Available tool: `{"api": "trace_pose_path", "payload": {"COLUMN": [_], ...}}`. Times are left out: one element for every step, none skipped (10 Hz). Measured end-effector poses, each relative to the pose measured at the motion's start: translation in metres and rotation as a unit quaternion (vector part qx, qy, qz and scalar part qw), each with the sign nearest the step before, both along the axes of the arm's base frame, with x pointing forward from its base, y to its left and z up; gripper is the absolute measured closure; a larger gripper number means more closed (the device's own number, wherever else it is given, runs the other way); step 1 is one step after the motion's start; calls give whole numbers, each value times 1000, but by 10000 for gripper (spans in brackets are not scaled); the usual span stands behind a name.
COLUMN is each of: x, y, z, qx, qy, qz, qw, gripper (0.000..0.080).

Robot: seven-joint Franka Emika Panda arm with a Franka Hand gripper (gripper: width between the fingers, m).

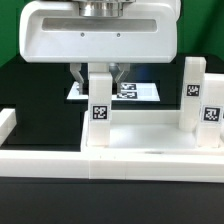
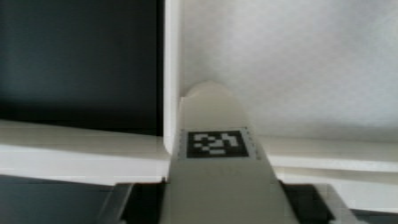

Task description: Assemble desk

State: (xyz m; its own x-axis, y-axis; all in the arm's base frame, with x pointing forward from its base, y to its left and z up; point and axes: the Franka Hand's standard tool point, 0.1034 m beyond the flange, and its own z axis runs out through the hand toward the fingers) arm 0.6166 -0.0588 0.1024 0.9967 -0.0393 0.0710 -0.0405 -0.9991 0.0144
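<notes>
Gripper: the bulky white robot gripper (image 1: 99, 75) hangs over the middle of the scene, its two dark fingers (image 1: 77, 74) pointing down.
Fingers: they pinch the top of a small square white plastic leg (image 1: 99, 98), one on each side of it.
Held leg: it stands upright, with a black-white tag on its face; in the wrist view the same leg (image 2: 217, 150) runs between the fingers, tag showing.
Leg's foot: it meets the large white rectangular tray-like tabletop (image 1: 150, 140) at the corner on the exterior view's left; whether it sits in a socket cannot be told.
Tabletop: it lies flat on the black desk (image 1: 30, 95), raised rim up, in the right half of the exterior view.
Other legs: two more white square legs stand upright at the tabletop's right side, each carrying one tag.
Marker board: a thin flat white marker board (image 1: 135, 91) lies behind the held leg, partly hidden.
Border rail: a long white rail (image 1: 40, 158) crosses the foreground.
</notes>
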Motion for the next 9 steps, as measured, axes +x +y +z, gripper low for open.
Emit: {"api": "trace_pose_path", "payload": {"x": [0,0,1,1,1,1,1,1,1], "y": [1,2,3,4,4,5,5,6,6], "z": [0,0,-1,-1,-1,-1,-1,-1,-1], "qx": [6,13,25,30,34,44,47,52,54], "qy": [-2,-3,-5,-5,-5,-4,-4,-4,-3], "qz": [-69,-129,-192,-240,-276,-342,-369,-414,-436], "qw": [998,992,981,970,960,939,928,909,898], "gripper": [511,509,509,509,509,509,509,509,509]}}
